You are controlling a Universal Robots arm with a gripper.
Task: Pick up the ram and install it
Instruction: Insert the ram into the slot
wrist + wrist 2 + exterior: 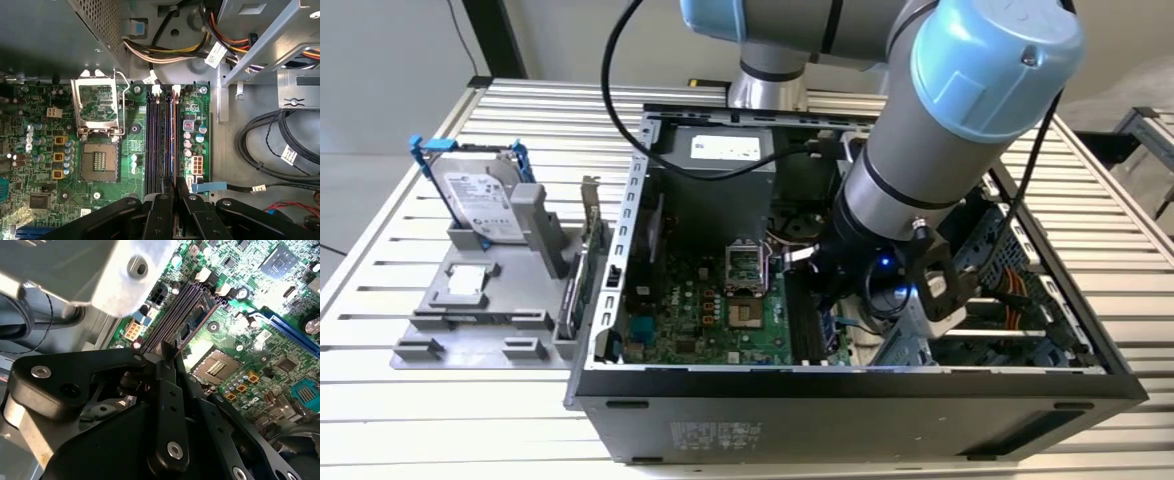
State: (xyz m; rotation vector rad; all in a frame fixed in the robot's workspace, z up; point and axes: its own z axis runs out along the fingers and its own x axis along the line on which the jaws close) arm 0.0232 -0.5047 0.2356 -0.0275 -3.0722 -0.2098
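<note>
We're in a workshop or robotics lab here — an open computer case (854, 390) sits on a slatted aluminium table (400, 420), its green motherboard (45, 165) and loose cables exposed. Beside it, a grey fixture (480, 320) stands a hard drive (478, 205) upright — bench stuff, plain walls behind.

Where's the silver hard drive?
The hard drive stands upright on the grey holder at the exterior view's left, outside the case.

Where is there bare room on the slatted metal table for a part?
Free: slatted metal table in front of the grey plastic fixture, and beside the open black computer case at the exterior view's right. Crowded: inside the case, around the black gripper.
</note>
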